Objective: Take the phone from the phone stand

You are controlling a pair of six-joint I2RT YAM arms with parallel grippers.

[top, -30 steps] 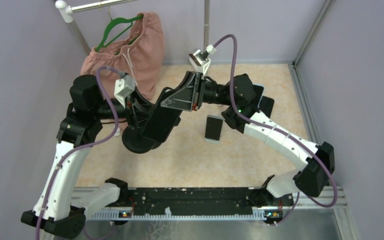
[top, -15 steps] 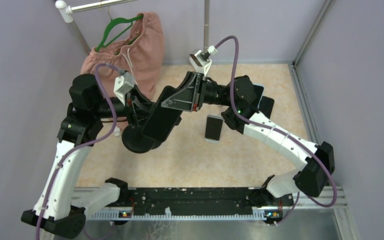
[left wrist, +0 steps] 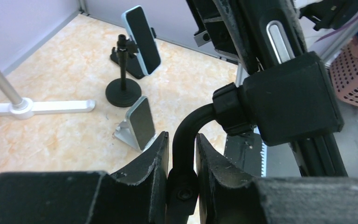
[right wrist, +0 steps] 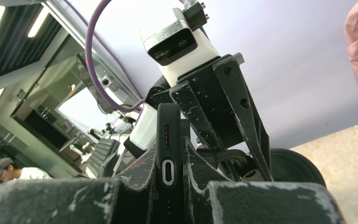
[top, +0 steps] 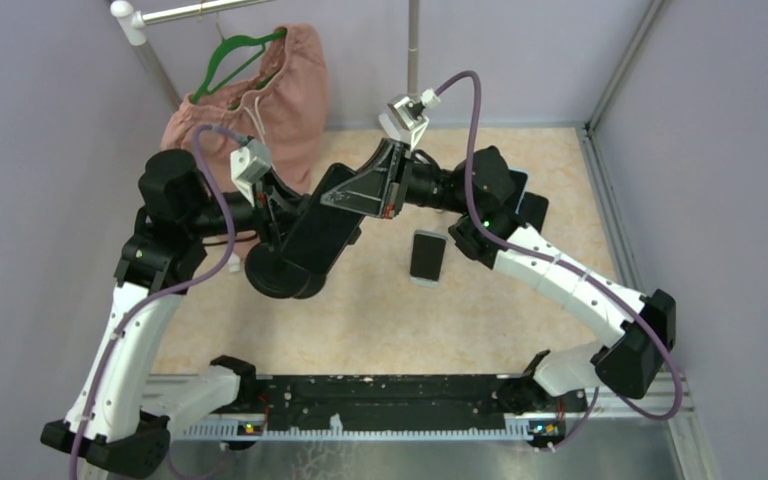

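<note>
we have the left gripper (left wrist: 182, 143) clamped on the neck of the phone stand (left wrist: 289, 100), and the right gripper (right wrist: 171, 156) pinching the phone (right wrist: 168, 126) between its fingers. the phone seems not yet free; pulling it out remains.

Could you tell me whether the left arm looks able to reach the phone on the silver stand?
Probably not yet: the left gripper is shut on the stand neck, and the right gripper, shut on the black phone, sits close beside it.
</note>
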